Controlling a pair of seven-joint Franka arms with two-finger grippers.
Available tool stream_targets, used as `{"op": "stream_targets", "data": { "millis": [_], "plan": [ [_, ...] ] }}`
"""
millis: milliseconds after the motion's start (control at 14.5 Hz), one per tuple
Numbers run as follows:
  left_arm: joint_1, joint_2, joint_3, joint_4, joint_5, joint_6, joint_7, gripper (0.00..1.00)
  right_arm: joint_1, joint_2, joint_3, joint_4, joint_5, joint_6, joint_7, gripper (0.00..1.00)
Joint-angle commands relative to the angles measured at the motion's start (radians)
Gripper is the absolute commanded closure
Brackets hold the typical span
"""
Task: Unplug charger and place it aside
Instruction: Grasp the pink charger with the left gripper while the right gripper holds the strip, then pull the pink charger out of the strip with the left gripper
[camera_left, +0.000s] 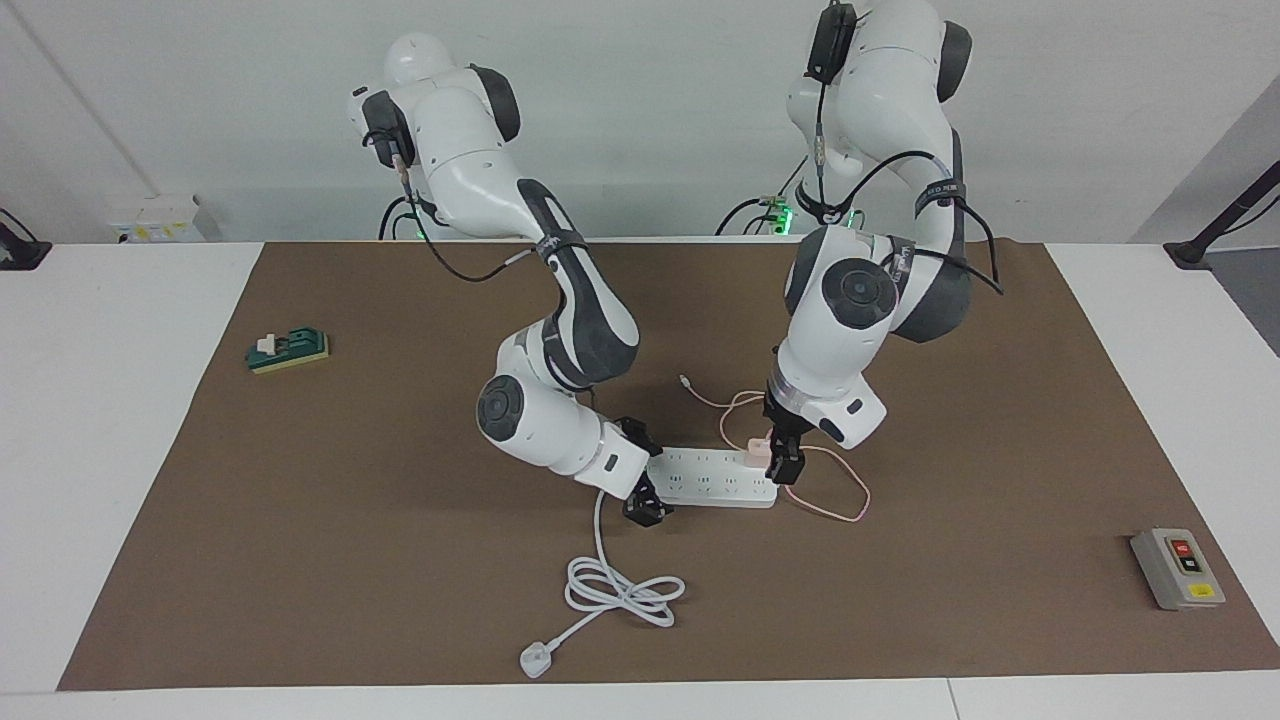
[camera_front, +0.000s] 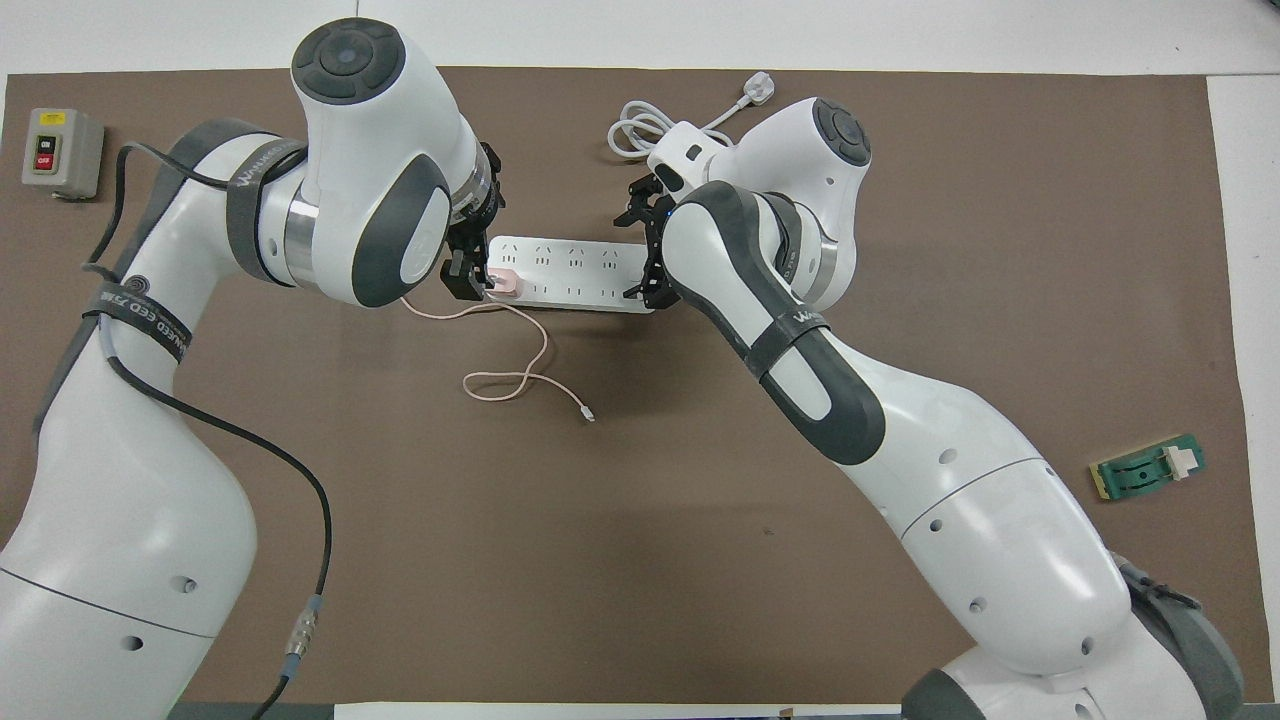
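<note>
We see the charger (camera_left: 757, 452) plugged into the power strip (camera_left: 712, 478) at the end toward the left arm. Our left gripper (camera_left: 783, 458), fingers open, sits just beside it; our right gripper (camera_left: 645, 492) straddles the strip's other end, fingers open.

A small pale-pink cube charger (camera_left: 758, 452) sits plugged into the long white power strip (camera_left: 712, 478) on the brown mat (camera_left: 350, 520). The left gripper (camera_left: 783, 462), jaws apart, is just beside it; the right gripper (camera_left: 645, 497) straddles the strip's other end.
</note>
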Motion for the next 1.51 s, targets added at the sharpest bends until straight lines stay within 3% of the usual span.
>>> {"op": "stream_targets", "data": {
  "millis": [0, 344, 1032, 1239, 1445],
  "plan": [
    [-0.032, -0.040, 0.016, -0.068, 0.033, 0.003, -0.027, 0.00, 0.007, -0.002, 0.012, -0.035, 0.002, 0.052, -0.036, 0.00],
    [-0.035, -0.127, 0.016, -0.242, 0.044, 0.115, -0.029, 0.00, 0.015, -0.004, 0.021, -0.054, 0.003, 0.069, -0.050, 0.00],
    [-0.044, -0.126, 0.016, -0.280, 0.064, 0.204, -0.030, 0.00, -0.013, -0.010, 0.049, -0.049, 0.022, 0.023, -0.044, 0.00],
    [-0.044, -0.116, 0.016, -0.284, 0.065, 0.221, -0.030, 0.00, -0.021, -0.010, 0.037, -0.044, 0.127, -0.028, -0.015, 0.00],
    [-0.042, -0.116, 0.017, -0.325, 0.090, 0.267, -0.032, 0.00, -0.021, -0.009, 0.031, -0.043, 0.134, -0.028, -0.004, 0.00]
  ]
}}
